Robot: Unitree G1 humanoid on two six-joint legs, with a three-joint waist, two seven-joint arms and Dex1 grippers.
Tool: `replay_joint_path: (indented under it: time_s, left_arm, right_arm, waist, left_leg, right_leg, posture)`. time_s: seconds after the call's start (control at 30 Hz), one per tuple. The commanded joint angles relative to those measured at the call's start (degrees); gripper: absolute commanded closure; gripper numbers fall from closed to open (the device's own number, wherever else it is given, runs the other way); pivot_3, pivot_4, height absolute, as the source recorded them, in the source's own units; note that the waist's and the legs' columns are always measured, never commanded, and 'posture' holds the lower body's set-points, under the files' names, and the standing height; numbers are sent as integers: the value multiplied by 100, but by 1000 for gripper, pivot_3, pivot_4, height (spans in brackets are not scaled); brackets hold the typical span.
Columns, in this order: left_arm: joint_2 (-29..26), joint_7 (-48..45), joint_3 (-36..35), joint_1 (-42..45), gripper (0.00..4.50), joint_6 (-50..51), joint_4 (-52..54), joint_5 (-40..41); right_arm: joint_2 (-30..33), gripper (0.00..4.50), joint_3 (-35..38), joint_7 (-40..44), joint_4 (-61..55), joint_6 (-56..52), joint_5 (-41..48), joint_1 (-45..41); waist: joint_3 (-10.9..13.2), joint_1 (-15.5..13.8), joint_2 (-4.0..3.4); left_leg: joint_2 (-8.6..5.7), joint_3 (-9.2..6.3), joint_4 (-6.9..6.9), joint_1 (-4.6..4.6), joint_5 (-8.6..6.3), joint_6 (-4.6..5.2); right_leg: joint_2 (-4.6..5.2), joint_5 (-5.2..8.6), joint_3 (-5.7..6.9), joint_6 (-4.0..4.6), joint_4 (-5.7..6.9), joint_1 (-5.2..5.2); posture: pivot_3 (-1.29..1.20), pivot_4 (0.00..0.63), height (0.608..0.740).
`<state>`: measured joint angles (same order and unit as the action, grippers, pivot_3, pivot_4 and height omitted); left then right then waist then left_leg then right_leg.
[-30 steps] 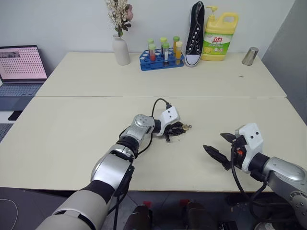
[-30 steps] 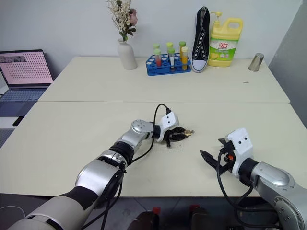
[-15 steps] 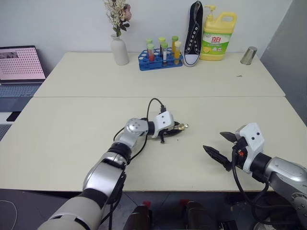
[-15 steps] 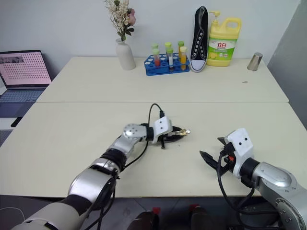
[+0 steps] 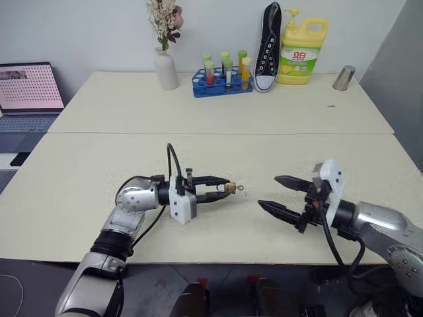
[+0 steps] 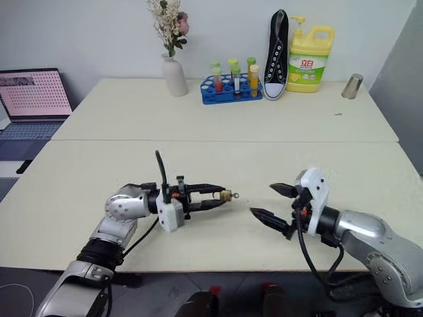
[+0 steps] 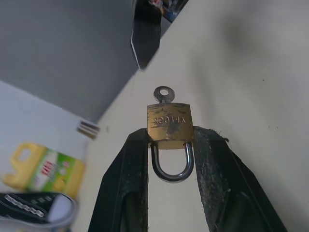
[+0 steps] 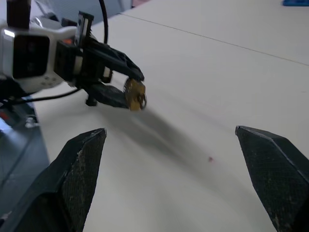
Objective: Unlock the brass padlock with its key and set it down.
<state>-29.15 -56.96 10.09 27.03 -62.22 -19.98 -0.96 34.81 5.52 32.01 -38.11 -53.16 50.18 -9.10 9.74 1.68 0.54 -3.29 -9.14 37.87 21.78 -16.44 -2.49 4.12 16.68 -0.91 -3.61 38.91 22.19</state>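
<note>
Between your 2 grippers, the brass padlock now hangs clear of the table; a second ago your left gripper had it low over the surface. That lift presents the key, seated in the lock's bottom, toward your right gripper. Your left fingers clamp the lock body, shackle pointing back at the wrist. Your right gripper stands wide open, empty, near but apart from the key.

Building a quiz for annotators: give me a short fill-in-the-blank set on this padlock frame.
1. The left gripper is shut on the brass ____.
2. The key sits in the lock body, on the end opposite the ____.
3. The right gripper faces the lock with its jaws ____.
4. The lock is held ____ the table.

Missing: padlock; shackle; open; above
</note>
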Motion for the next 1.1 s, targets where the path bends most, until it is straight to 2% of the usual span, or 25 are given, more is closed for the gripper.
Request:
replay_joint_path:
  time_s: [0.03,0.47,0.57,0.87,0.93,1.1]
  left_arm:
    - [-117,434,-72,-109,3541,-368,300,-184]
    - [-323,1249,179,-75,3541,-431,375,-805]
    - [-352,1347,254,-63,3541,-422,410,-830]
    - [-407,1602,405,-41,3541,-343,508,-943]
    - [-412,1672,401,-44,3541,-308,531,-989]
    - [-423,1833,401,-53,3541,-273,544,-1090]
  right_arm:
    - [-31,0,-75,23,69,-129,298,-238]
    - [-137,0,-391,34,253,-241,475,-475]
    - [-189,582,-470,0,294,-243,422,-539]
    - [-223,3881,-568,-6,354,-374,498,-729]
    - [-173,4498,-554,24,342,-411,532,-738]
    - [-126,4500,-532,42,361,-452,615,-768]
  waist:
    - [0,-3,0]
    - [0,3,0]
    - [0,4,0]
    - [0,3,0]
    - [0,5,-1]
    - [0,5,0]
  left_leg:
    - [0,1,1,0,0,0]
    - [-6,1,1,2,-1,1]
    - [-7,2,1,2,-1,1]
    - [-7,1,1,2,-1,1]
    - [-6,1,1,2,-1,1]
    - [-6,1,1,2,-1,1]
  right_leg:
    - [1,0,-2,0,0,0]
    - [0,0,2,0,1,2]
    - [0,0,0,0,2,3]
    - [0,0,0,0,2,4]
    - [0,0,1,0,2,5]
    - [0,0,1,0,2,5]
  posture:
    - [0,150,740]
    - [0,150,740]
    - [0,150,740]
    - [0,150,740]
    - [0,150,740]
    - [0,150,740]
